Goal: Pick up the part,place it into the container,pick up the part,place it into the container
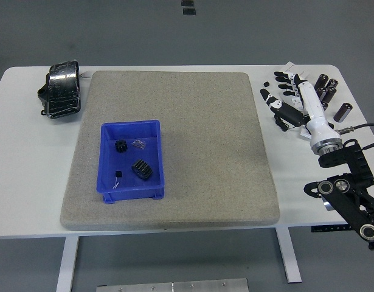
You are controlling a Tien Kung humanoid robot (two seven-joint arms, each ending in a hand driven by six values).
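We see the white counter (28,182) carrying a grey mat (199,146), with the blue container (151,159) at about 8 o'clock on it. At 3 o'clock the right robot hand (284,97) hovers with fingers spread, gripping nothing, just beside a cluster of dark cylindrical parts (332,97). Inside the container lie a large gear (141,168), a smaller gear (120,146) and some tiny pieces we cannot identify. We judge that the closely packed cylinders could topple or roll if the fingers close carelessly.
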